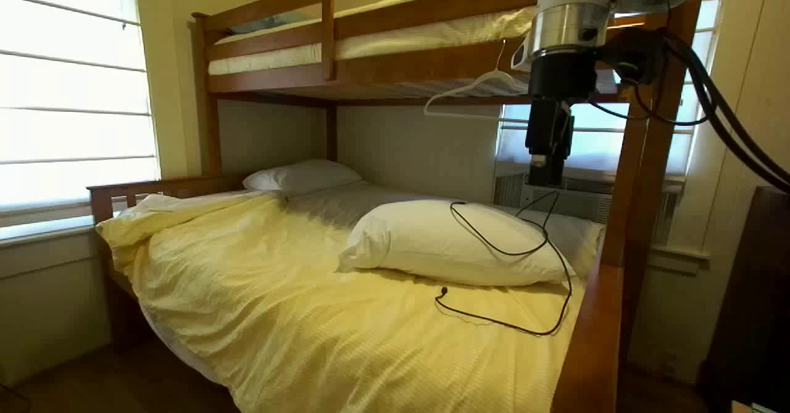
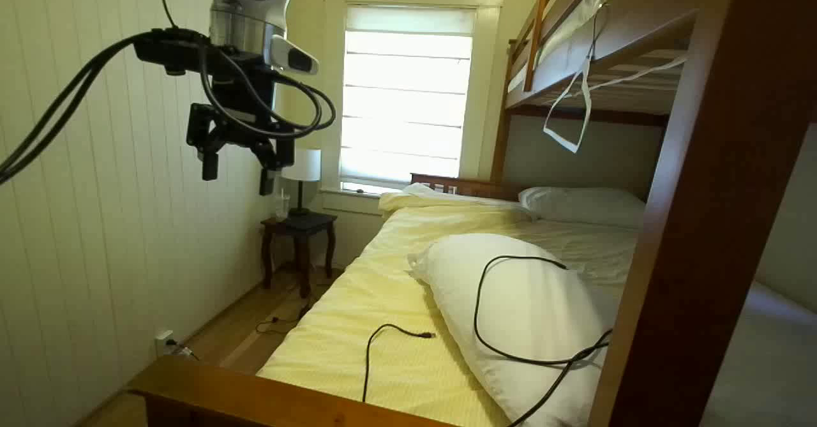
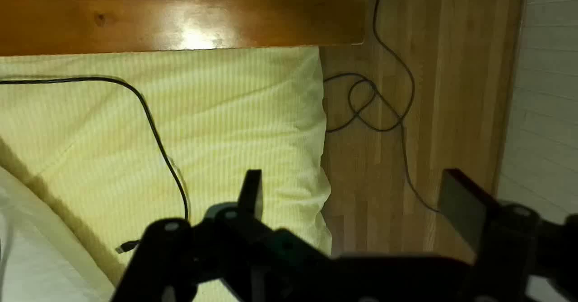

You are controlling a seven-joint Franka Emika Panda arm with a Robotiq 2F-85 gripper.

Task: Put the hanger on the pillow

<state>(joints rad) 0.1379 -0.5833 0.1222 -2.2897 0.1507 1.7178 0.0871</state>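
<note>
The pale hanger hangs by its hook from the upper bunk's side rail; it shows in both exterior views point(image 1: 495, 76) point(image 2: 586, 104). In an exterior view its right end is hidden behind my gripper point(image 1: 547, 172). The plump white pillow lies on the lower bed, below the hanger, in both exterior views point(image 1: 426, 240) point(image 2: 466, 280). A corner of the pillow point(image 3: 40, 252) shows at lower left in the wrist view. My gripper point(image 2: 238, 179) is open and empty, in the air, well apart from the hanger. In the wrist view the open fingers point(image 3: 352, 180) are over the bed's side edge and the floor.
A black cord point(image 1: 515, 254) loops over the pillow and the yellow sheet point(image 1: 247, 302). A wooden post point(image 2: 696, 210) and footboard point(image 3: 180, 20) bound the bed. The upper bunk rail point(image 1: 426, 45) is overhead. A flatter pillow point(image 1: 302, 175) lies at the back. A lamp point(image 2: 302, 165) stands on a table.
</note>
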